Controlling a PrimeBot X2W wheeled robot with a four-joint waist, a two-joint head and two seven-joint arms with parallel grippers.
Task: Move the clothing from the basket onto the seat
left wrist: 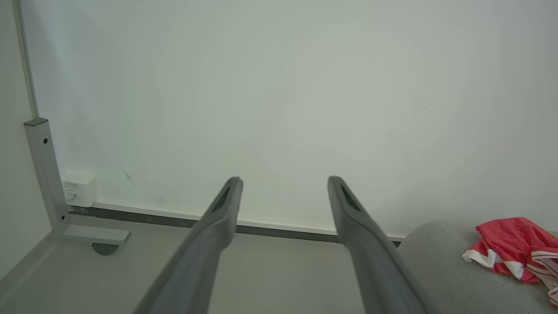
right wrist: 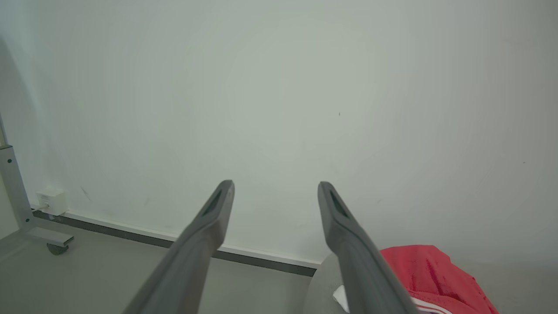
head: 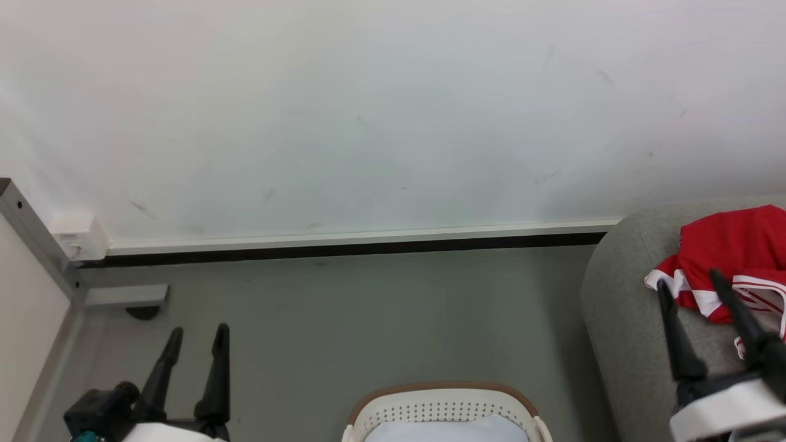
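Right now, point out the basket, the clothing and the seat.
basket [head: 442, 408], head view, perforated back wall.
clothing [head: 737, 242], head view, red panel.
seat [head: 617, 313], head view, rounded grey corner.

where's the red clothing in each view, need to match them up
Head view: the red clothing lies at the right edge, on the grey seat.
Left wrist view: lower right corner, on the seat.
Right wrist view: bottom edge, right of centre.
Shared landmark: the small white wall box at the left, just above the floor, in all three.
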